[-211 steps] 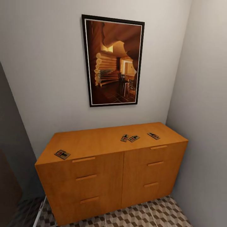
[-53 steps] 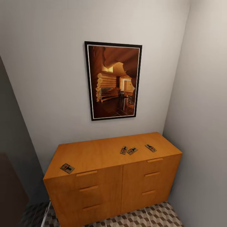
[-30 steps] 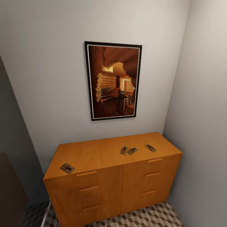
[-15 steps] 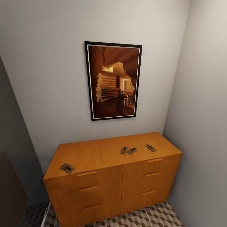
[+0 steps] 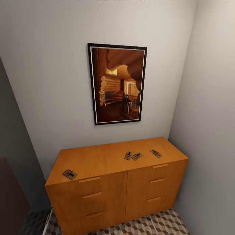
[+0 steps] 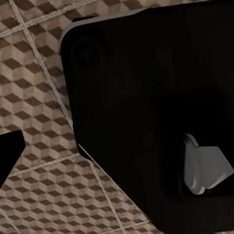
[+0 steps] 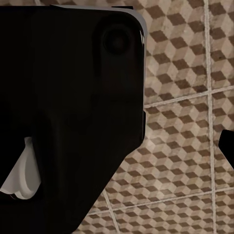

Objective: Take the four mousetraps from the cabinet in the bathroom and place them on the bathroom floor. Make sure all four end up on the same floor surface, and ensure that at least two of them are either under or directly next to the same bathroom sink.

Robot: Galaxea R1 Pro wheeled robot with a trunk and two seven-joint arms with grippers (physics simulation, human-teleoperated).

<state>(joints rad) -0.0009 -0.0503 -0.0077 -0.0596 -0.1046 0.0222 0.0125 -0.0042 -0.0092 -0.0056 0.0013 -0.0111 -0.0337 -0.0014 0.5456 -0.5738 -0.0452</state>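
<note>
The orange-brown cabinet (image 5: pixel 107 186) stands against the wall ahead of me in the head view. Several mousetraps lie flat on its top: one near the front left corner (image 5: pixel 70 174), two touching side by side right of the middle (image 5: pixel 128 155) (image 5: pixel 137 156), and one further right (image 5: pixel 156 153). The cube-patterned bathroom floor (image 5: pixel 156 225) shows below the cabinet. The bathroom sink is out of view. In each wrist view one dark fingertip (image 6: pixel 7 151) (image 7: pixel 228 146) sits at the frame's edge over the tiles, far from the middle, holding nothing.
A framed picture (image 5: pixel 117 84) hangs on the wall above the cabinet. A grey wall (image 5: pixel 209 130) closes in on the right, a dark surface (image 5: pixel 13 182) on the left. My black body (image 6: pixel 146 112) hangs over the floor tiles (image 7: pixel 185 146).
Since the oldest frame the camera has pulled back, so the cabinet sits lower and smaller in view. Over the last two seconds nothing has moved. The mousetraps lie as before.
</note>
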